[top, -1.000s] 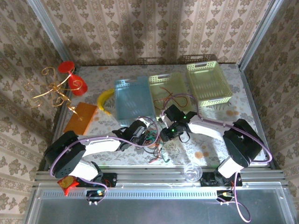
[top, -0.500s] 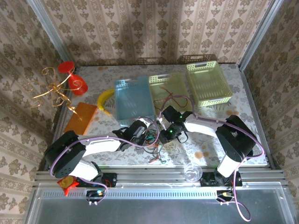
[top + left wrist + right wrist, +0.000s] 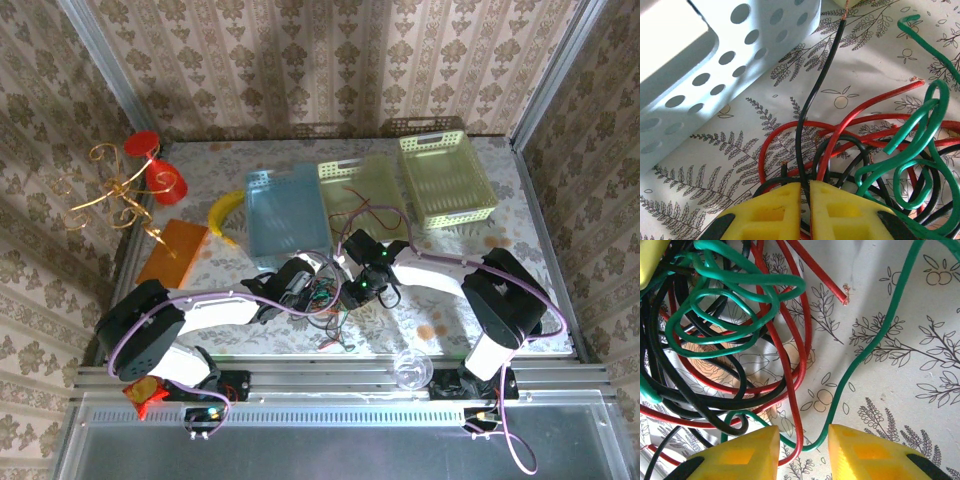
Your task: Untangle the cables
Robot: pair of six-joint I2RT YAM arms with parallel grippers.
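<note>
Left hand (image 3: 805, 186) nipped shut on the cables (image 3: 801, 131), right hand (image 3: 804, 433) part open astride red and green strands

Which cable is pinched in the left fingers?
The black cable: it alone runs down into the slit between the left fingers; red cables and green cables pass beside.

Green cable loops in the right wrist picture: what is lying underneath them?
Under the green cable loops run red cables and black cables, with the flowered tablecloth below. Where the strands pile thickest, the lowest crossings are covered.
</note>
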